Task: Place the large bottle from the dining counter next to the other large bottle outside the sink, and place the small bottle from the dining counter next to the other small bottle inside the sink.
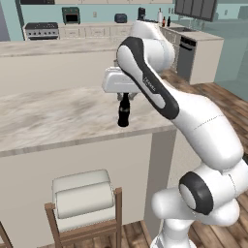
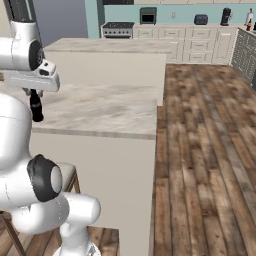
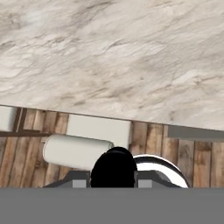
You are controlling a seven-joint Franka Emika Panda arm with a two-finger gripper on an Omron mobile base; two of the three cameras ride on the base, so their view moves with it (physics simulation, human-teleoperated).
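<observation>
1. The fingers [image 1: 125,98] are closed around the neck of the small bottle [image 1: 124,115], which hangs well above the dining counter's surface [image 1: 58,114], by its near edge.
2. Step in hand: carrying it off.
3. Next, the base probably must drive to the sink [image 1: 182,29], keeping the bottle upright.

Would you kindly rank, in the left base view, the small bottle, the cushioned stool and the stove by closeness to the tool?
1. The small bottle: gripped by the neck in the tool, over the dining counter.
2. The cushioned stool: below the counter's near edge, lower left.
3. The stove: against the far wall, upper left.
</observation>
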